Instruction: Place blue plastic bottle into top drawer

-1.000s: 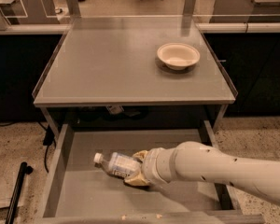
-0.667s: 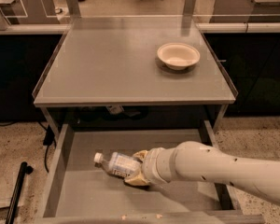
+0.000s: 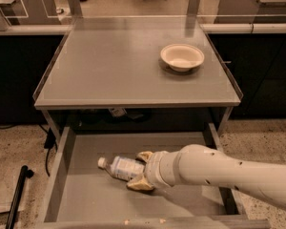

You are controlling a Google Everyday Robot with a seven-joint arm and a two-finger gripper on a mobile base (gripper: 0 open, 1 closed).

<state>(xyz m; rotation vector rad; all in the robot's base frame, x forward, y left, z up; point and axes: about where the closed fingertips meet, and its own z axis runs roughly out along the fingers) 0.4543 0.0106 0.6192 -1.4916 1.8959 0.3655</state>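
The blue plastic bottle point(image 3: 120, 167) lies on its side on the flat grey bottom of the open top drawer point(image 3: 86, 199), white cap pointing left. My gripper point(image 3: 140, 170) reaches in from the right on a white arm, inside the drawer. Its tan fingers point(image 3: 139, 184) sit on either side of the bottle's right end, one behind it and one in front.
A round white bowl point(image 3: 182, 57) stands on the grey tabletop point(image 3: 109, 70) at the back right. Dark cabinets flank the table. A black pole point(image 3: 16, 194) leans on the speckled floor at the left of the drawer.
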